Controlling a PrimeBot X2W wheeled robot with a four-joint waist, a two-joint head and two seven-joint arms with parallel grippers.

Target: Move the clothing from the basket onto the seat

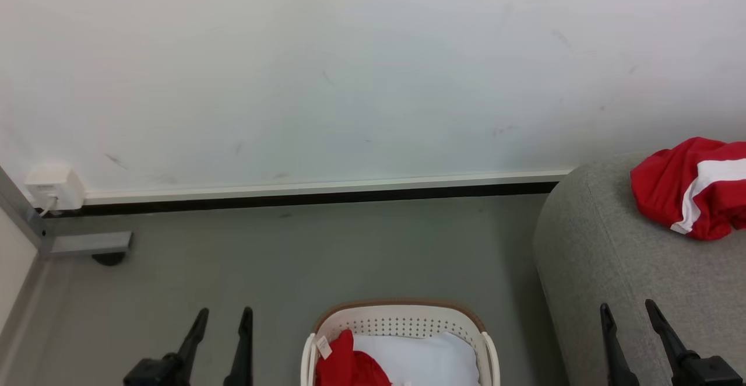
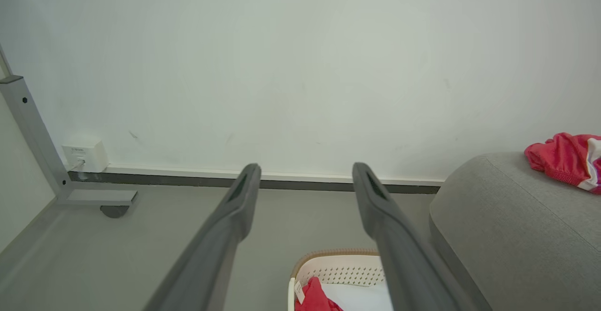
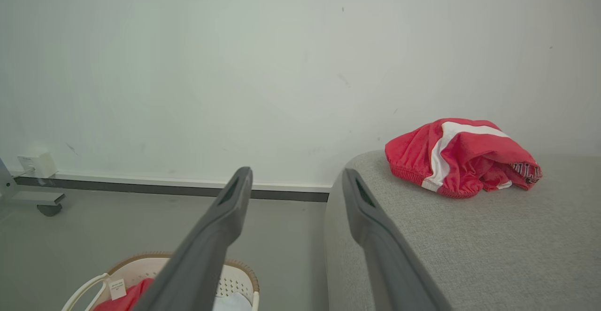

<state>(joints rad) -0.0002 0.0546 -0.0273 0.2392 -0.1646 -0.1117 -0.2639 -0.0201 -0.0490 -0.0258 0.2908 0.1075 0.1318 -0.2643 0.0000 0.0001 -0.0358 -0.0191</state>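
Observation:
One red garment with a white stripe (image 1: 696,185) (image 3: 460,158) (image 2: 566,160) lies bunched on the grey seat (image 1: 629,269) (image 3: 469,245) (image 2: 512,236) at the right. Another red garment with a small white tag (image 1: 348,365) (image 2: 315,298) (image 3: 124,299) sits in the left side of the cream basket (image 1: 402,322) (image 2: 340,269) (image 3: 237,283) on the floor at bottom centre. My left gripper (image 1: 222,315) (image 2: 305,172) stands open over the floor left of the basket, holding nothing. Over the seat's front corner my right gripper (image 1: 629,309) (image 3: 296,175) is open and empty.
A white cushion-like pad (image 1: 422,360) lies in the basket beside the red garment. Against the white wall at the far left stand a grey metal frame foot with a caster (image 1: 93,246) and a white wall socket (image 1: 53,188). Grey floor (image 1: 326,252) stretches between wall and basket.

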